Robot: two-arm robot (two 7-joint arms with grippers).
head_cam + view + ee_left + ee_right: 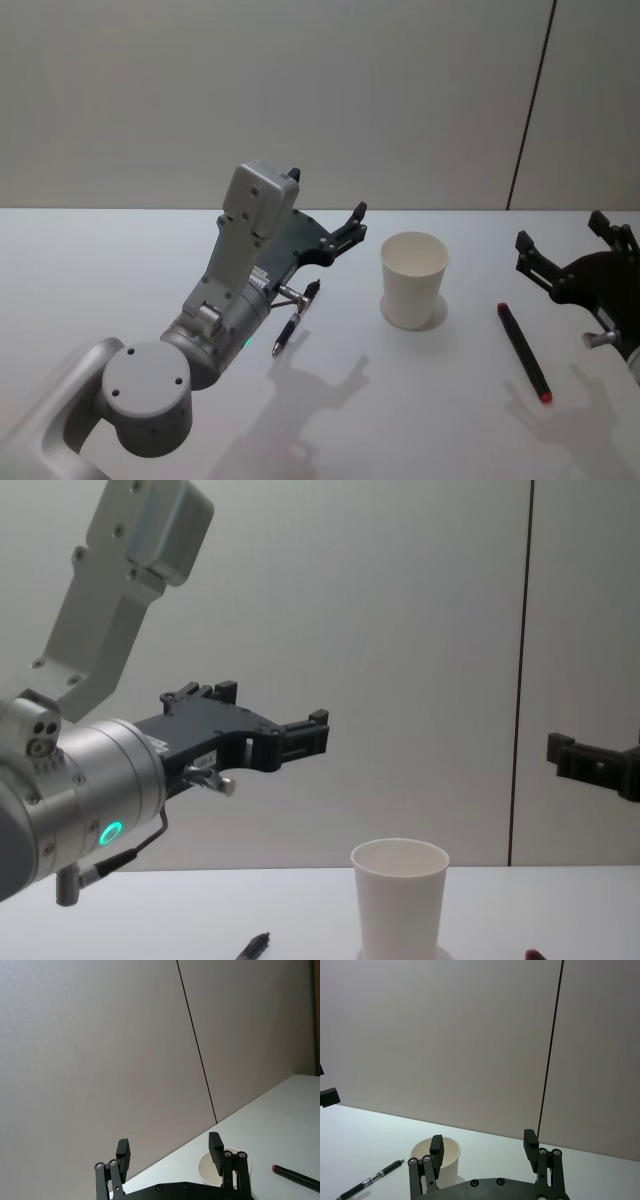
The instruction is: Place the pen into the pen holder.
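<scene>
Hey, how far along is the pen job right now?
Done: nothing yet; the cup stands empty. In hand: nothing; the left hand and right hand are open and raised. The black pen and the red-tipped pen lie on the table. Left: grasp a pen, lift it, drop it into the cup.

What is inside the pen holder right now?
Nothing visible: the pen holder shows a bare white inner wall, no pen sticking out. Its bottom is hidden by the near wall. The black pen and the red-tipped marker lie on the table outside.
</scene>
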